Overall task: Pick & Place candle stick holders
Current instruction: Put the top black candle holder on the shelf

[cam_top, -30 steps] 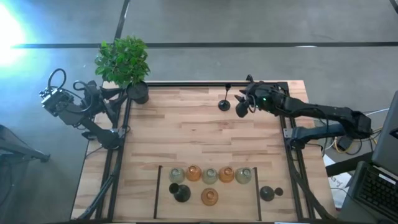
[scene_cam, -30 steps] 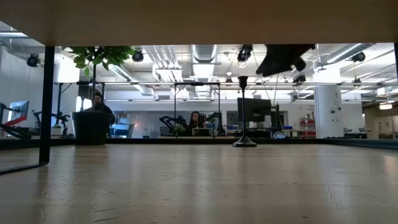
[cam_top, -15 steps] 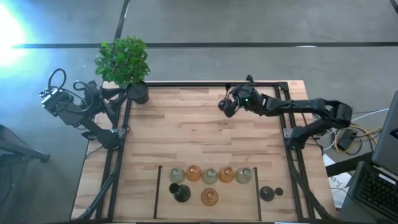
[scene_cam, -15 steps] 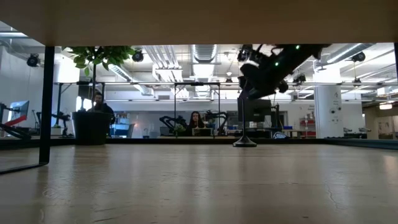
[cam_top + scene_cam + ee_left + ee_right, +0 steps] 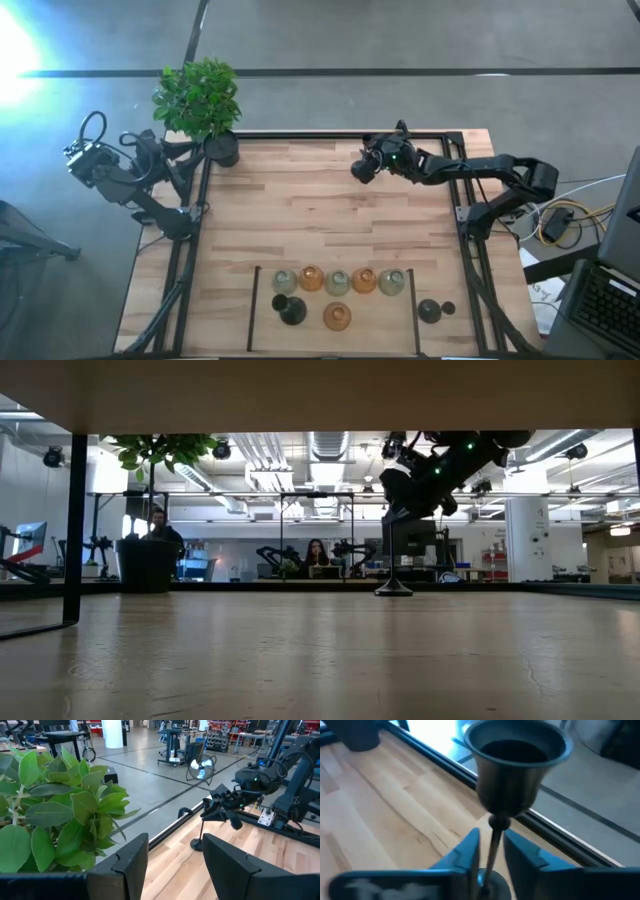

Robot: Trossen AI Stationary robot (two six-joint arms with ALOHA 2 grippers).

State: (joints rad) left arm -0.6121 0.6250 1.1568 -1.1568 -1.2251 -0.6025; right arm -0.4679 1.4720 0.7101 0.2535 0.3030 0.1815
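Right claw (image 5: pixel 490 855) is nipped narrow on the stem of the black holder (image 5: pixel 512 767) standing near the desk's (image 5: pixel 330 215) far edge. Left claw (image 5: pixel 172 852) is half open off the desk's far-left corner.

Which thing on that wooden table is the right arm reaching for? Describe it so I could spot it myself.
Find the leafy plant at the table's far corner, then follow that far edge towards the right arm. There stands a black candle holder, its thin stem between the fingers of the right end effector. It stands alone; the squat glass holders cluster at the near edge.
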